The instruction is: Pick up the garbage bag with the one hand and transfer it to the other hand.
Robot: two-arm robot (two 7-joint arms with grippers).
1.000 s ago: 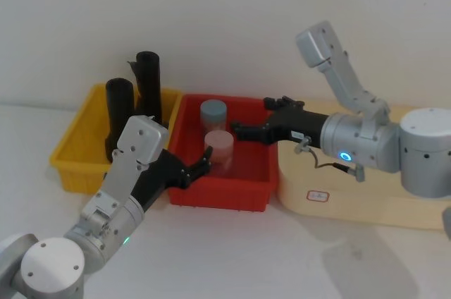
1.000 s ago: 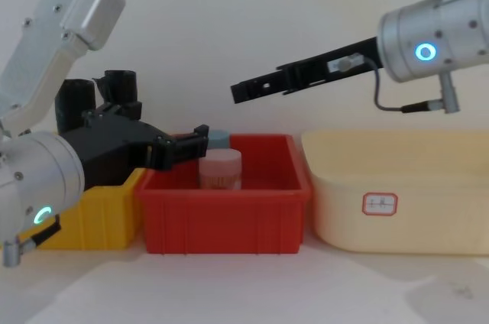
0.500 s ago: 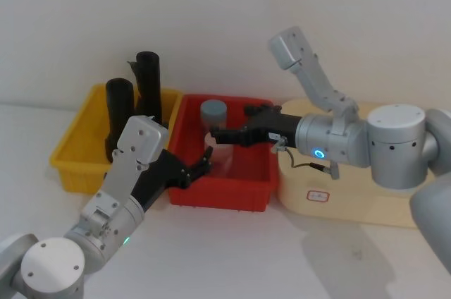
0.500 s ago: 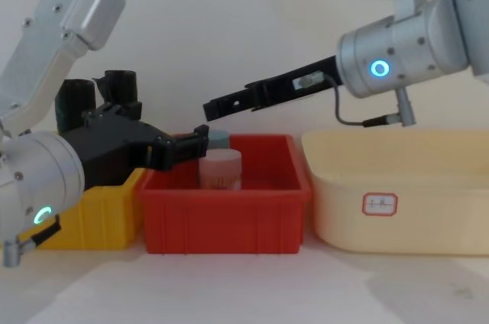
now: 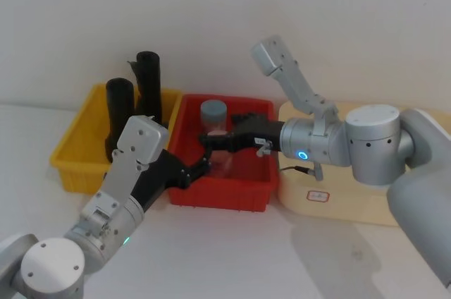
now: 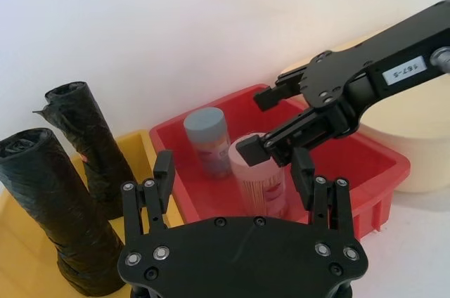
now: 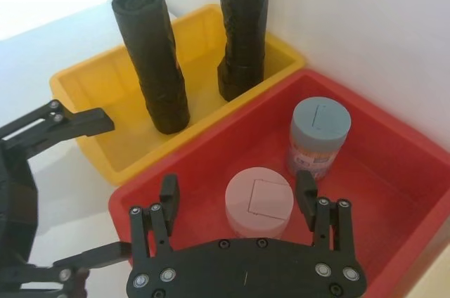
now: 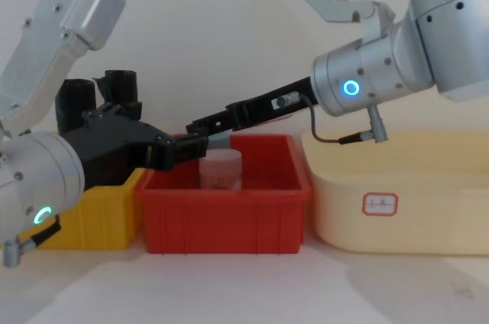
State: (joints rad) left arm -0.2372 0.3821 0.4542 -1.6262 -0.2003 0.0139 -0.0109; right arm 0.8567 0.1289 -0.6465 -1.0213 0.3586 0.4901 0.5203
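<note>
- Since the earlier frames the right claw (image 5: 210, 141) has swung across from the cream tub (image 5: 338, 200) side; it now reaches over the red bin (image 5: 232, 193) toward the robot's left, above the pink jar (image 7: 259, 203).
- The left claw (image 5: 199, 166) has not shifted: it hangs at the red bin's front left corner, pointing toward the jar.
- The two claw tips are close together. I cannot tell whether they touch.
- In each wrist view the claw's own fingers stand spread apart with nothing between them, so both are released.
- The garbage bag (image 5: 120, 112) stands upright in the yellow bin (image 5: 70, 165), apart from both claws, with its lower part hidden behind the left arm in the head view.
- A second black roll (image 5: 149, 87) with a ragged flap at its top stands just behind it, nearer the wall.
- A grey-blue jar (image 5: 213, 112) stands at the back of the red bin, behind the pink jar.
- All three containers sit side by side on the white bench (image 5: 246, 257).
</note>
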